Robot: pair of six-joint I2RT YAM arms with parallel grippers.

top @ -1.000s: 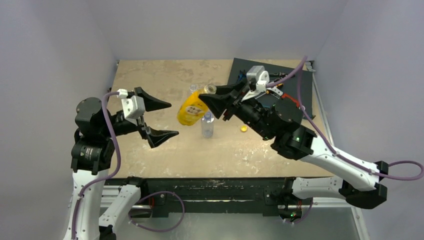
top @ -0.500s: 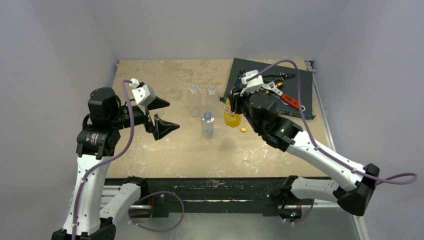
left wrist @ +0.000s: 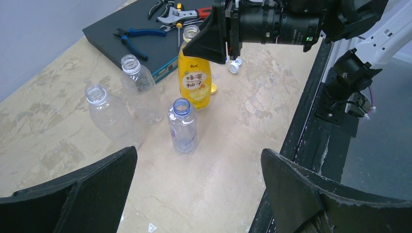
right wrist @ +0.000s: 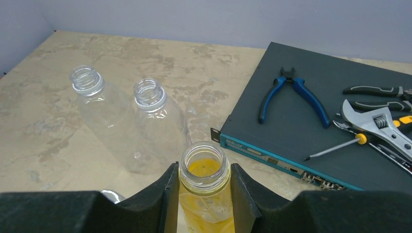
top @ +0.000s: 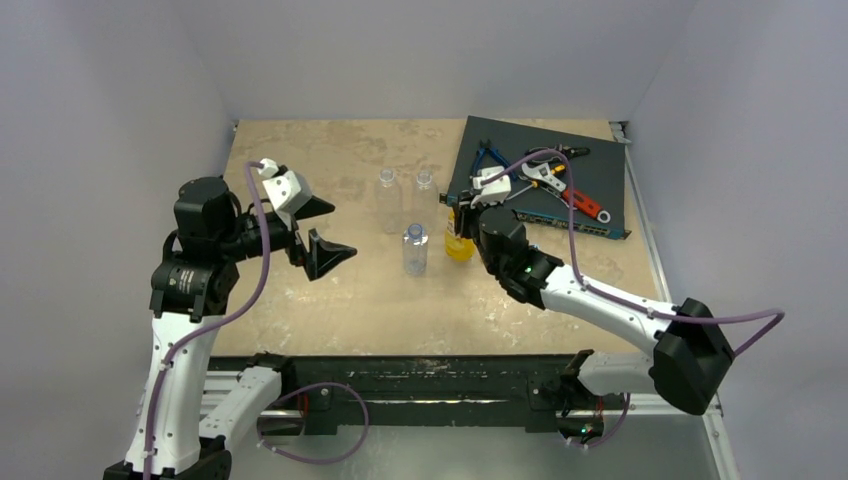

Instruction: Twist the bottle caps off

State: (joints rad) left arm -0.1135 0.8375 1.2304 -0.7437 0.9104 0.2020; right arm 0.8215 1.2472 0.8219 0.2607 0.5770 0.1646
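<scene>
The right tool (right wrist: pixel 204 170) is clamped on the plastic bottle of orange-yellow liquid with a yellow label (right wrist: pixel 204 213). Its two black fingers (right wrist: pixel 155 204) press the shoulder from either side, just under the bare, open neck. The bottle stands upright on the mottled beige surface (top: pixel 300 300). This high side grip probably serves to steady the bottle while leaving the mouth free.

A small yellow screw cap (left wrist: pixel 213 88) lies on the surface at the bottle's foot, below this tool. A small white screw cap (left wrist: pixel 235 65) lies near it, under the right arm.

The left tool (left wrist: pixel 199 155) hovers with its jaws wide apart and nothing between them. It faces the bottles from well apart, likely waiting.

Between the two tools stand three more open bottles. A small clear plastic bottle with a blue neck ring (left wrist: pixel 182 128) is just beside the orange one, and two clear plastic bottles with white neck rings (right wrist: pixel 97 107) stand beyond it. With every neck in view bare, the unscrewing looks essentially done.

The blue-ringed bottle is the one a sideways swing of the right tool could tip. Beyond that tool, a dark flat box (right wrist: pixel 301 145) carries blue-handled pliers (right wrist: pixel 290 94) and an adjustable wrench (right wrist: pixel 374 121), out of the way.
</scene>
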